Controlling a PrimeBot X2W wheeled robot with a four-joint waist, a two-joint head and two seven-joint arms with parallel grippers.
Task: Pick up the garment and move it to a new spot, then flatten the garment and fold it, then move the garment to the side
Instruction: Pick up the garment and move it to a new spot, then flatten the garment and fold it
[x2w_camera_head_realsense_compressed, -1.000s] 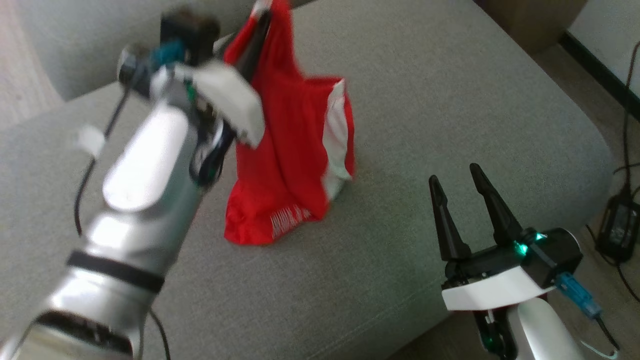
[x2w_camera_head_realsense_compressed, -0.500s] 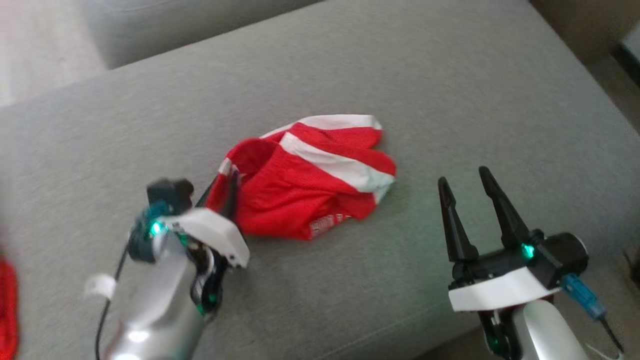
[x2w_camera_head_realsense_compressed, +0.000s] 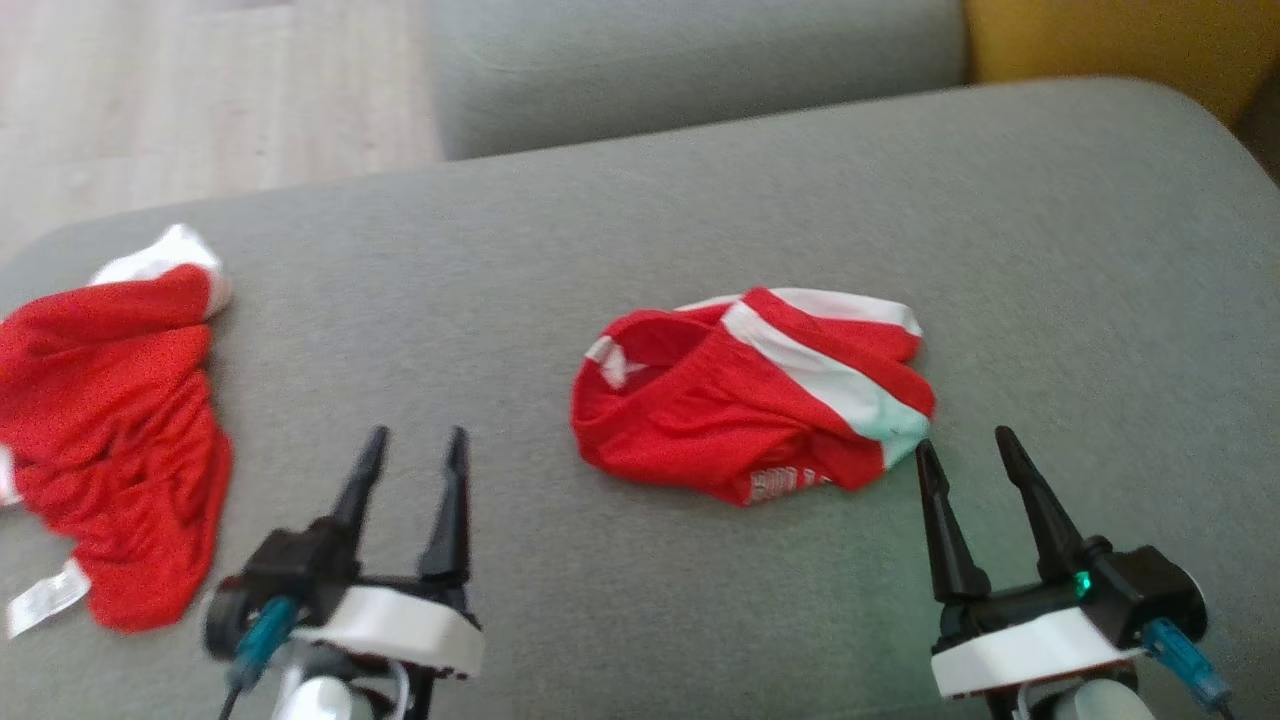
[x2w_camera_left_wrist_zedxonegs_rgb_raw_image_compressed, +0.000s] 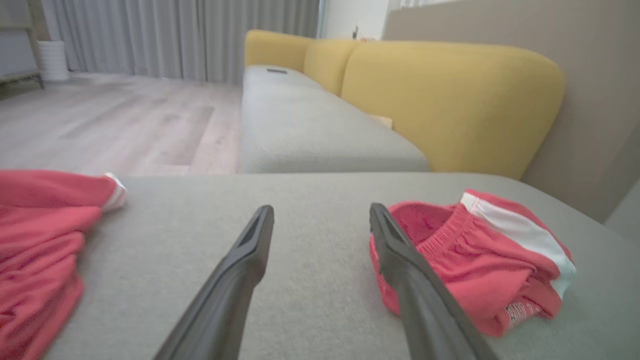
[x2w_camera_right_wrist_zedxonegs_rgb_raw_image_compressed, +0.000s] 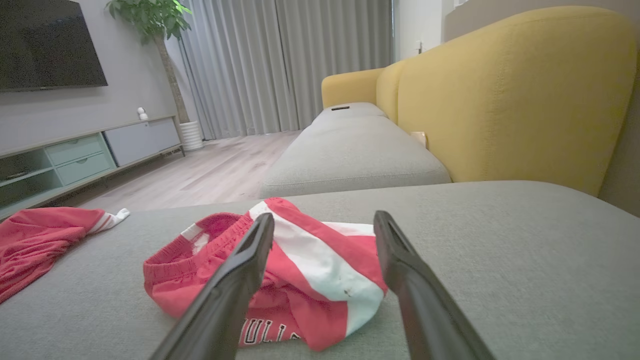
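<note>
On a grey sofa cushion (x2w_camera_head_realsense_compressed: 700, 190), bare toward its upper-right edge, a second red cloth (x2w_camera_head_realsense_compressed: 110, 440) hugs the left edge, the left gripper (x2w_camera_head_realsense_compressed: 418, 433) points up-frame, fingers spread and empty, the crumpled garment (x2w_camera_head_realsense_compressed: 740, 410) lies centre, long axis left-right, waistband leftward, and the right gripper (x2w_camera_head_realsense_compressed: 962, 438), likewise spread, stands just beside its striped end.

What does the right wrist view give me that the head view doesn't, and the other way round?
Right wrist view adds the room: a television, a potted plant, curtains and a low cabinet. Head view adds the open left pincer beside the open right pincer, and a white label on the other red garment. Both show the crumpled red shorts lying free on the grey cushion, and that other garment to their left.
</note>
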